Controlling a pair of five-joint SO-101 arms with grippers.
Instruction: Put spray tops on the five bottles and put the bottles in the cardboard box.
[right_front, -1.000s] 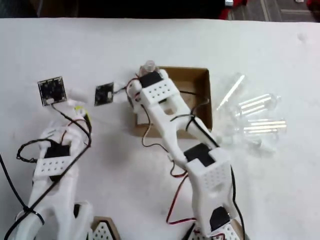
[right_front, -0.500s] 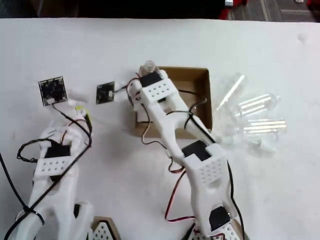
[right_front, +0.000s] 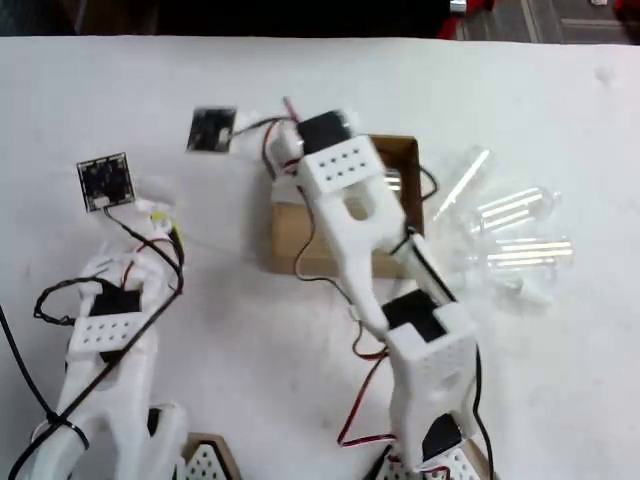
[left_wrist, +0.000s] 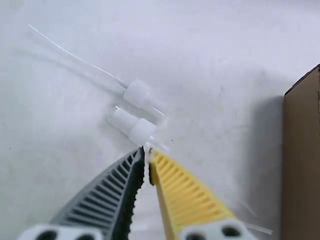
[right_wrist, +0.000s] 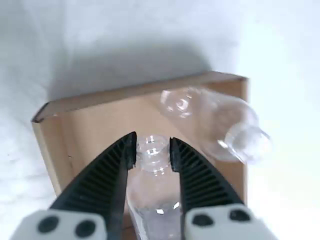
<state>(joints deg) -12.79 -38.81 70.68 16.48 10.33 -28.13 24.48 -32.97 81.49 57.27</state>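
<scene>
- Since a second ago my right arm (right_front: 345, 190) has swung farther across the cardboard box (right_front: 295, 235), uncovering its left part.
- The right end effector (right_wrist: 152, 146) grips a bottle (right_wrist: 151, 192) by the neck over the box. The bottle's long axis runs along the fingers, mouth toward the wrist.
- Just beyond the tips, a second bottle (right_wrist: 212, 122) lies inside the box.
- The left end effector (left_wrist: 147, 156) is pinched narrow, its tips touching a spray top (left_wrist: 134, 127) on the tabletop (left_wrist: 225, 60).
</scene>
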